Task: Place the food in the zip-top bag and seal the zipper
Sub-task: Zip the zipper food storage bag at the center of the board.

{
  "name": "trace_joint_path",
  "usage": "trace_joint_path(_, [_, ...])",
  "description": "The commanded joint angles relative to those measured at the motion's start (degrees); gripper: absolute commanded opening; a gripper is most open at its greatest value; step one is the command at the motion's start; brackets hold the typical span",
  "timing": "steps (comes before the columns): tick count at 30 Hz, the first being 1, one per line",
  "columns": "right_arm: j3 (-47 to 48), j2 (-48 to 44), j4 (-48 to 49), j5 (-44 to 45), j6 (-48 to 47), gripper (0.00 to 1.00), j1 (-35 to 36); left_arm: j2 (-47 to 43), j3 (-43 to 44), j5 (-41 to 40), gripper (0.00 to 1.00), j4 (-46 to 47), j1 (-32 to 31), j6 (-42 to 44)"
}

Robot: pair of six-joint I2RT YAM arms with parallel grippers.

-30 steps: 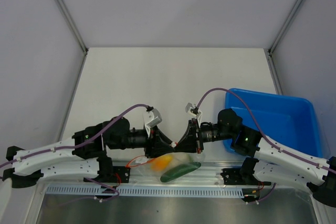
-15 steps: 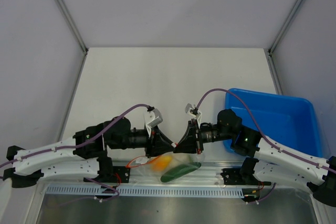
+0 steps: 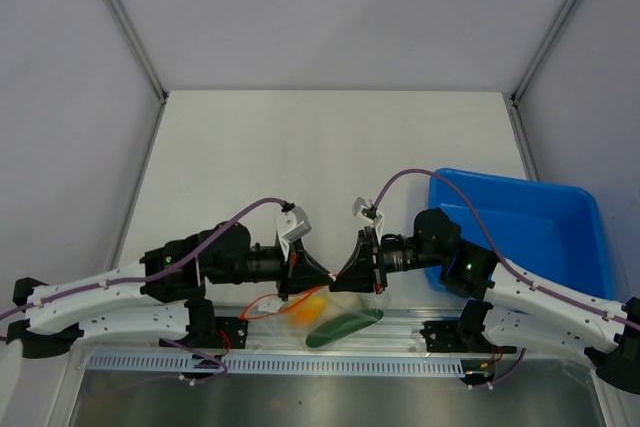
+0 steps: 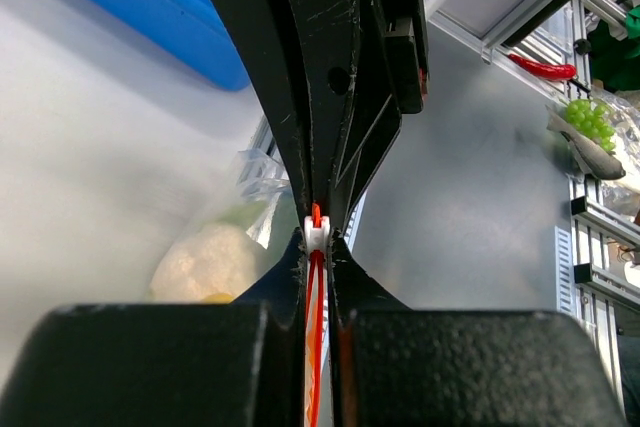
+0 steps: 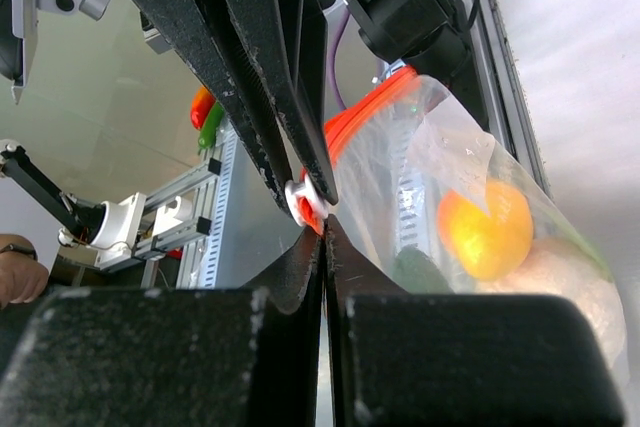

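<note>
Where the pale table (image 3: 330, 147) ends at the near rail, with grey walls around it and a blue tray (image 3: 560, 217) to the right, both arms reach inward so that their fingertips meet. The left gripper (image 4: 316, 237) and the right gripper (image 5: 322, 222) each pinch tight on the zipper (image 5: 360, 112). The zip-top bag (image 3: 350, 309) sits just below them, holding the orange fruit (image 5: 487, 230), the cucumber (image 3: 343, 326) and, apparently, the leafy lump (image 4: 205, 259).
</note>
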Motion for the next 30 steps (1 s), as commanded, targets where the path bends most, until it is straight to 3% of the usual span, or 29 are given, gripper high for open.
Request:
trace_joint_path(1, [0.06, -1.53, 4.14, 1.10, 0.67, 0.00, 0.33, -0.44, 0.56, 0.53, 0.01, 0.16, 0.08, -0.31])
trace_joint_path(30, [-1.44, -6.10, 4.06, 8.66, 0.67, 0.00, 0.24, -5.89, -4.62, -0.17, 0.01, -1.25, 0.43, -2.51])
